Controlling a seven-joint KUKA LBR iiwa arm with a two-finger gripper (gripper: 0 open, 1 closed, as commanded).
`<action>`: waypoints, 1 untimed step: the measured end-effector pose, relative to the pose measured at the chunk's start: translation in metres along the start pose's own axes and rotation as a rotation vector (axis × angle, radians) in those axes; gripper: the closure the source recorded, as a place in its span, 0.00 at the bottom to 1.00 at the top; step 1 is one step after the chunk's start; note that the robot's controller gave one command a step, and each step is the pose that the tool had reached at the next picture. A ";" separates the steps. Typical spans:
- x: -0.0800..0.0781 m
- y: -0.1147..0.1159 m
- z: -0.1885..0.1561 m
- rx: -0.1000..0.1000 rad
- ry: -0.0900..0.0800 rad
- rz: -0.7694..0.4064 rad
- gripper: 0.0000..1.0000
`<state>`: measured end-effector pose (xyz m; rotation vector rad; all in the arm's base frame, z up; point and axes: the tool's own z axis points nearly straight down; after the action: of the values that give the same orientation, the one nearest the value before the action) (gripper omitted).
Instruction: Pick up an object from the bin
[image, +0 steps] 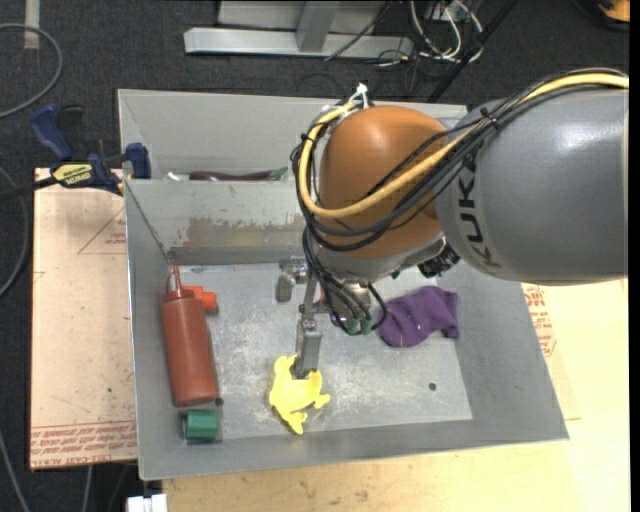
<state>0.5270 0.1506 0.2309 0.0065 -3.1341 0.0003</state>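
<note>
The pincer (308, 352) hung with its tip at the top edge of a crumpled yellow thing (297, 397). This lay on the floor of the bin (400, 400), near the red-brown bottle (189, 345) and to the right of its lower end. I could not tell whether the pincer was open or closed. A green block (201, 426) sat just below the bottle, and a purple cloth (420, 316) lay well to its right.

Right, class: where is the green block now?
In the camera view, the green block sits in the lower-left corner of the bin, just below the base of the red-brown bottle, left of the yellow toy.
</note>
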 end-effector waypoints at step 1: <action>-0.002 -0.001 -0.004 -0.001 -0.008 0.004 0.00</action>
<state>0.5288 0.1498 0.2352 0.0008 -3.1421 -0.0019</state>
